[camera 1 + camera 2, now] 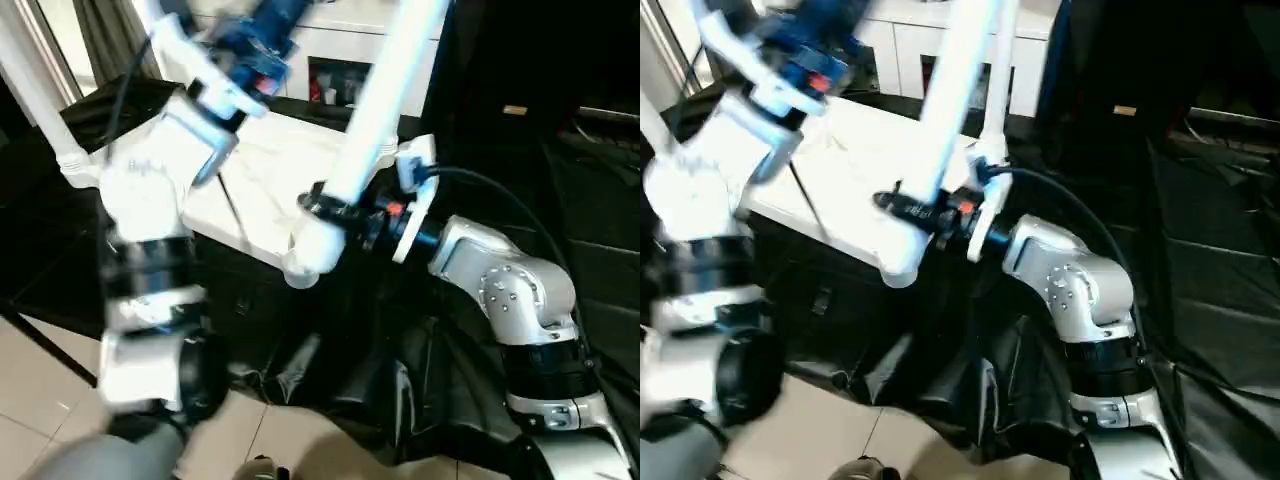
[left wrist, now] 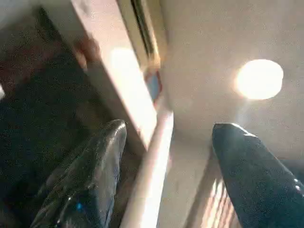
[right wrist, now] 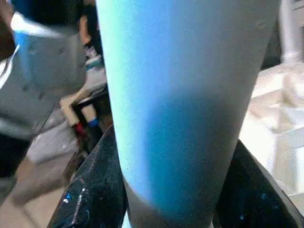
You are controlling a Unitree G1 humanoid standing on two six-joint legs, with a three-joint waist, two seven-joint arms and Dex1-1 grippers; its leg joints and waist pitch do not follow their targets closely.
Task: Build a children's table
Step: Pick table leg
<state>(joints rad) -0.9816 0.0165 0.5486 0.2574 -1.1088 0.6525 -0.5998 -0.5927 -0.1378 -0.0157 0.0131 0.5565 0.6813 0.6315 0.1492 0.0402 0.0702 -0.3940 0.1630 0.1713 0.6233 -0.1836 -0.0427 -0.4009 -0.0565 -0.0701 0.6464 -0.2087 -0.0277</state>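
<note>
Right now, status per item:

Right gripper: pinching a white table leg near its thick end. In the wrist view a finger sits against each side of the tube, no gap showing.

Leg attitude: tilted, thin end up and away from me, fat end low over the near corner of the tabletop. I judge I'm holding it low on the shaft so the fat end stays steerable into a socket.

Tabletop: lying on the black-draped work table. Ribs and sockets too blurred to call.

Seating: leg end is in the air above the tabletop's near corner. It's not in the socket yet.

Left gripper: spread wide, nothing between the fingers; camera looks up at the ceiling light. The arm is raised beside the tabletop's far-left area, still moving.

Other legs: one white leg stands upright at the far-left corner, another at the far side. They look fitted already.

Risk: tilted leg may jam in the socket; wants straightening before pushing.
</note>
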